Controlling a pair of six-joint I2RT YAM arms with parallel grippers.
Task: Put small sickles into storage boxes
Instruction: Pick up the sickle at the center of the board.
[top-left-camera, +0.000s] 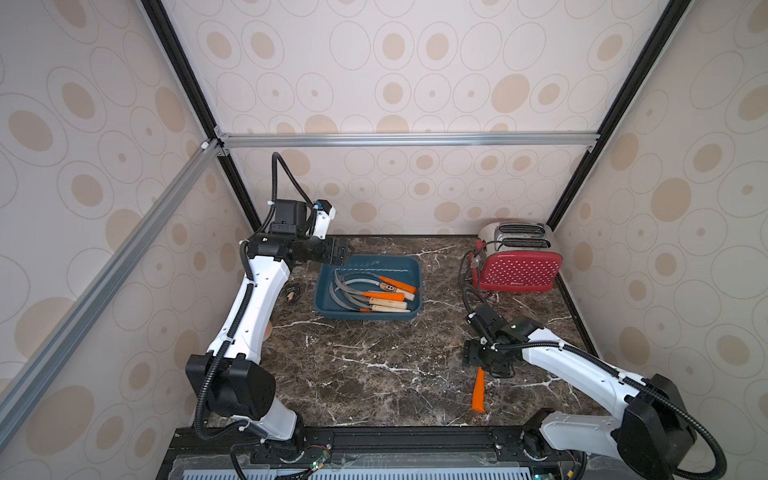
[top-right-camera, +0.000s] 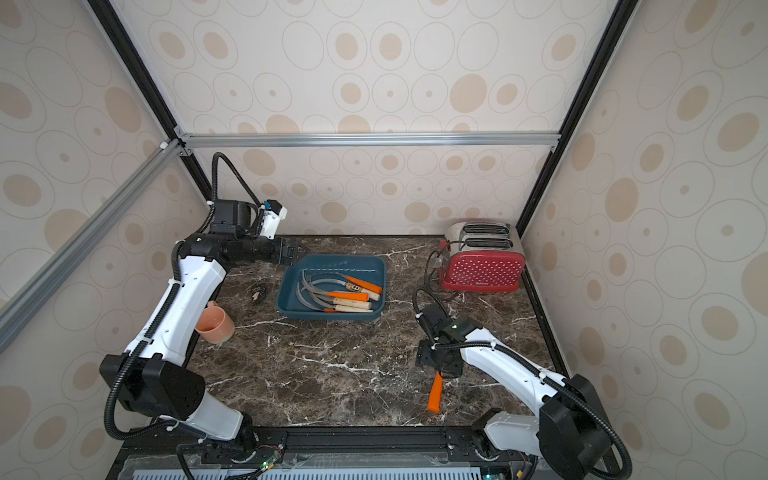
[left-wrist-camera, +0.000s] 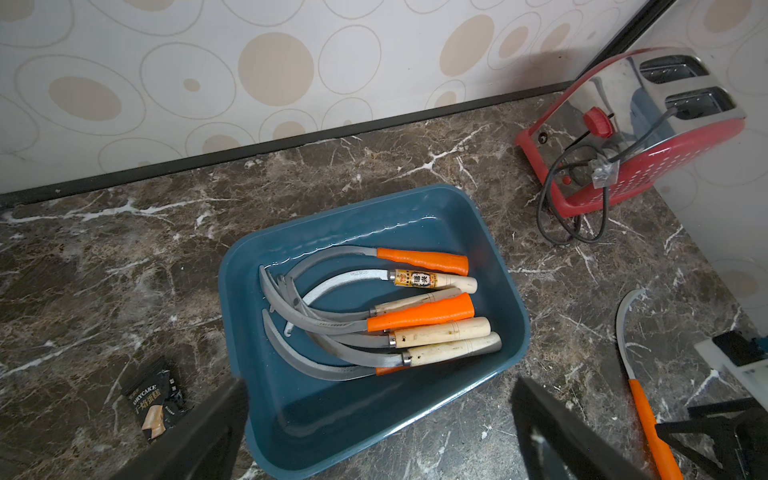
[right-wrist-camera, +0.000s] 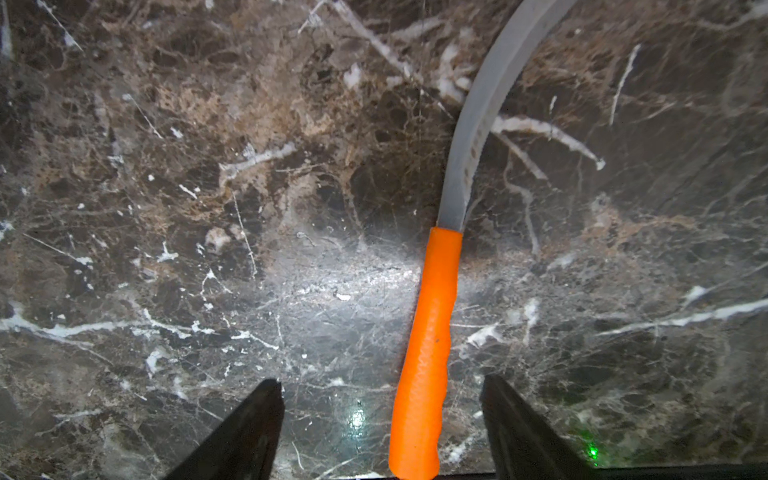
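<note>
A shallow rectangular dark teal-blue plastic tray is seen toward the back of the dark brown marbled table. Several small sickles with curved grey blades and orange or pale wooden handles are piled inside it, handles turned toward the red dotted toaster. One further orange-handled sickle is laid flat on the table near the front edge, well apart from the tray. The right tool is lowered over this sickle with its jaws parted. The orange handle is framed between them, a gap is left on each side, and nothing is gripped. The left tool is held above a corner of the tray, jaws spread wide and empty.
</note>
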